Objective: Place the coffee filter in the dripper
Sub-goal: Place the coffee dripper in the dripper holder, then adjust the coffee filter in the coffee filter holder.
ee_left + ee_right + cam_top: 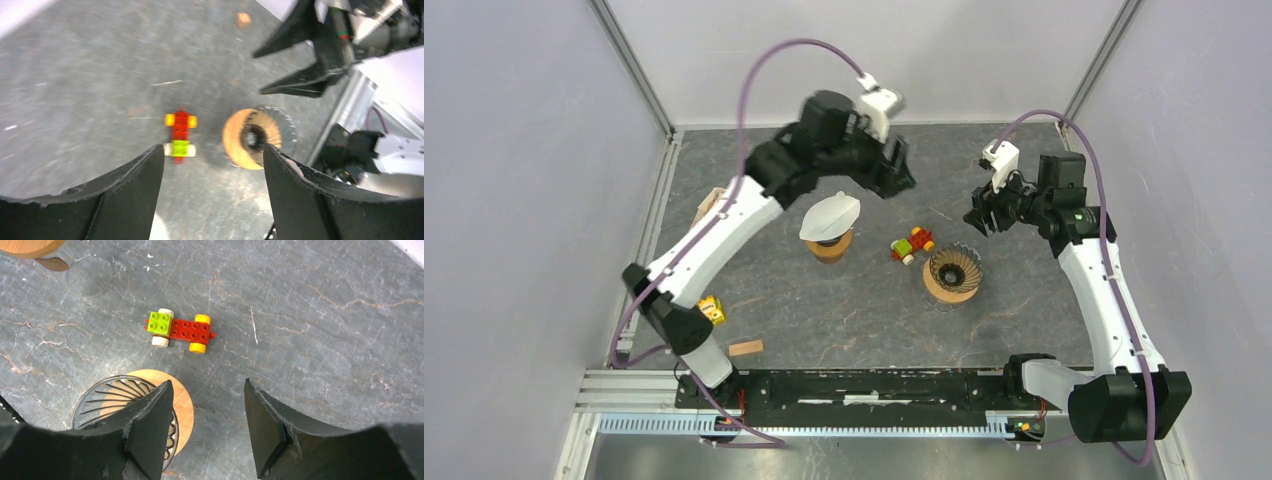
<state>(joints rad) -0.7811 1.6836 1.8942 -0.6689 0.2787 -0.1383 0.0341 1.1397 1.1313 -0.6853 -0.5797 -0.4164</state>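
Note:
A white paper coffee filter [830,214] sits spread open on top of a wood-collared dripper [829,245] at mid-table. A second dripper [952,272], ribbed glass with a wooden collar, stands empty to its right; it also shows in the left wrist view [248,140] and the right wrist view [186,410]. My left gripper [902,180] is open and empty, raised behind and to the right of the filter. My right gripper [977,220] is open and empty, above the table just behind the empty dripper. In the wrist views both the left gripper [214,149] and the right gripper [208,384] hold nothing.
A red, green and yellow toy brick car [912,244] lies between the two drippers. A yellow item [712,310] and a wooden block [745,347] lie near the left arm's base. A wooden piece [709,205] sits at the left edge.

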